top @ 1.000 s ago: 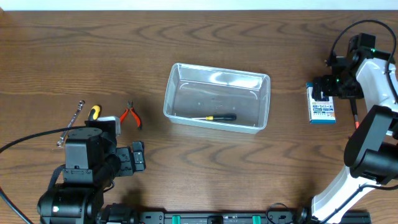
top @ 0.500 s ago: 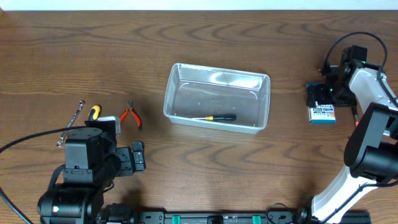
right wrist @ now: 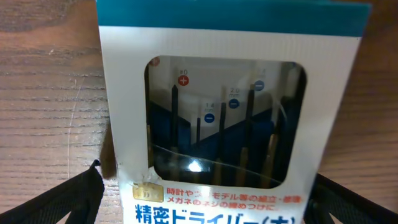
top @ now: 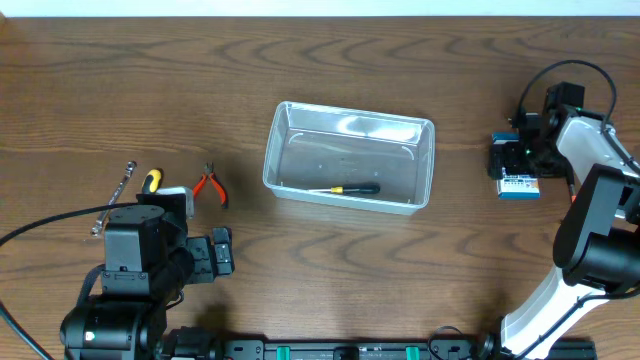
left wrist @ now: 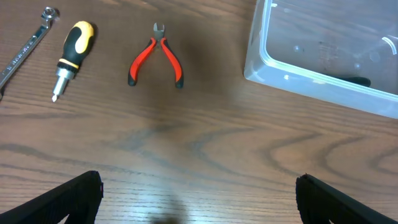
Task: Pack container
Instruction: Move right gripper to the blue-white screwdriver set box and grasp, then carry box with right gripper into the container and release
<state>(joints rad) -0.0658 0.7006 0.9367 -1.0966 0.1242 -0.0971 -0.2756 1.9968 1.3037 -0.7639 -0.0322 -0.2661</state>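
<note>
The left gripper (left wrist: 198, 183) stands spread wide, holding nothing. Ahead and left of its fingers lie red pliers (left wrist: 160, 42), a yellow-handled screwdriver (left wrist: 71, 53) and a wrench (left wrist: 28, 46). Ahead to their right sits the clear container (left wrist: 311, 81), a small screwdriver (top: 350, 188) inside. The right gripper (right wrist: 208, 177) gapes wide too, with a blue-and-white box (right wrist: 230, 143) lying between its fingers; whether they touch it, I cannot tell.
</note>
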